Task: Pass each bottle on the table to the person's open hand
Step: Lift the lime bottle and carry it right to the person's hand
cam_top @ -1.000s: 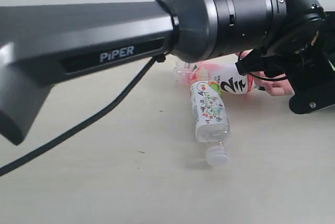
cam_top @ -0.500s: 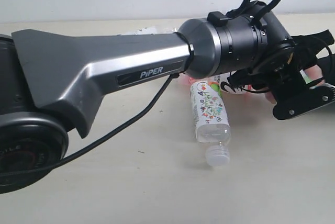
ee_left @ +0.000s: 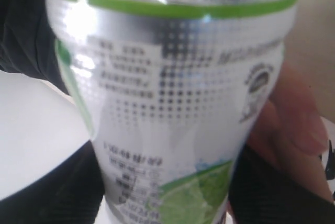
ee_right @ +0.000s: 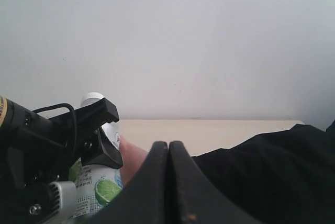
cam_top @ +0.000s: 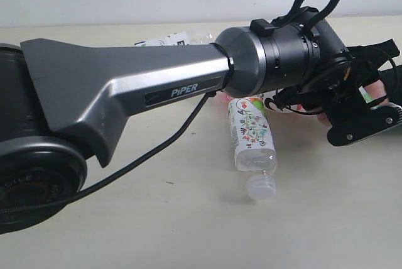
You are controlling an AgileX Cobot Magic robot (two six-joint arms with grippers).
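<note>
My left gripper [ee_left: 167, 195] is shut on the lime-label bottle [ee_left: 172, 93], which fills the left wrist view, with a dark jaw on each side. The person's hand [ee_left: 296, 124] touches the bottle's side. In the exterior view the left gripper [cam_top: 359, 104] reaches to the far right, where the person's fingers [cam_top: 379, 85] show behind it. The floral-label bottle [cam_top: 251, 134] lies on the table [cam_top: 157, 219], cap toward the camera. A white-label bottle [cam_top: 168, 39] lies behind the arm. In the right wrist view the right gripper [ee_right: 168, 153] is shut and empty, beside the lime-label bottle [ee_right: 97, 187].
The big left arm [cam_top: 125, 93] and its cable [cam_top: 144, 149] cross the exterior view and hide part of the table. A pink-red bottle [cam_top: 271, 101] peeks out below the wrist. A black sleeve [ee_right: 272, 166] lies close to the right gripper.
The left arm has swung away from the exterior camera and sits lower in that view. Over the last half second it barely moved. The floral-label bottle has stayed put.
</note>
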